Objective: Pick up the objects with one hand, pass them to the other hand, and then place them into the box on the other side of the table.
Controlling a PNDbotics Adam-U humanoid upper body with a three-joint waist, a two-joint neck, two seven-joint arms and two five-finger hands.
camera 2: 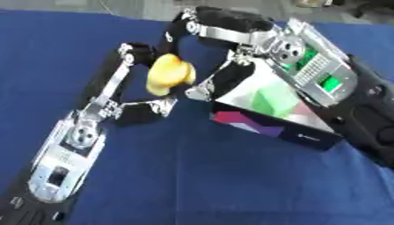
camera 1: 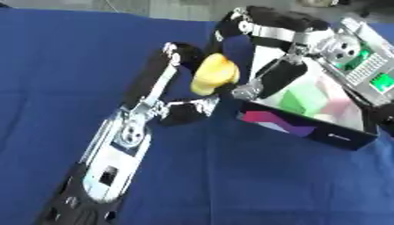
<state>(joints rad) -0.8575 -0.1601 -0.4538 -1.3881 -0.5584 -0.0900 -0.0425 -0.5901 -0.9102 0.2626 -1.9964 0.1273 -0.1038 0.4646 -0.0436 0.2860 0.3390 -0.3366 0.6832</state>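
Yellow object (camera 1: 214, 73) held between both hands above the blue table (camera 1: 231, 176), just left of the box (camera 1: 308, 127).
Its long axis runs slantwise, upper end to the right. Left hand (camera 1: 181, 94) has fingers and thumb curled around it; right hand (camera 1: 258, 52) curls its fingers beside it, contact unclear. A green block (camera 1: 301, 100) lies inside the box.

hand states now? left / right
Left hand: curled round the yellow object, holding it.
Right hand: at the same object; grip cannot be told.
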